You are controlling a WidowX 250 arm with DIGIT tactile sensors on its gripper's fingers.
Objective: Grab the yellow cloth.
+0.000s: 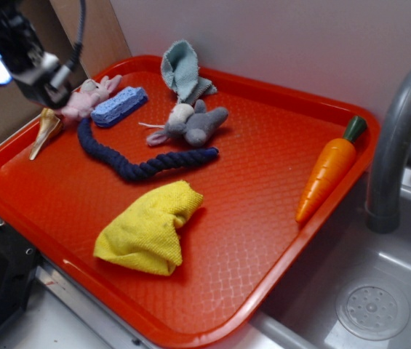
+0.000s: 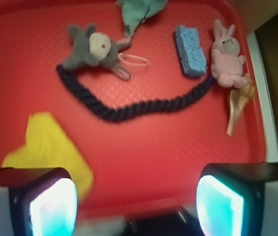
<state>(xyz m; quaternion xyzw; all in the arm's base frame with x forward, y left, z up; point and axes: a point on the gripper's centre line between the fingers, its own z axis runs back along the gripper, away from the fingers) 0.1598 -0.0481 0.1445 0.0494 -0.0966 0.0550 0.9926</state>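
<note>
The yellow cloth [image 1: 149, 227] lies crumpled on the front part of the red tray [image 1: 278, 182]. In the wrist view the yellow cloth [image 2: 47, 145] sits at the lower left, partly behind the left fingertip [image 2: 52, 206]. My gripper [image 1: 16, 62] hangs high above the tray's far left corner, well away from the cloth. In the wrist view my gripper [image 2: 136, 206] is open and empty, with bare tray between the jaws.
On the tray lie a dark blue rope [image 1: 143, 161], a grey plush mouse [image 1: 194, 125], a pink plush bunny [image 1: 89, 97], a blue sponge [image 1: 120, 105], a pale teal cloth [image 1: 183, 70], a toy carrot [image 1: 329, 171] and a tan shell-like piece [image 1: 45, 129]. A sink and faucet [image 1: 398, 145] stand at right.
</note>
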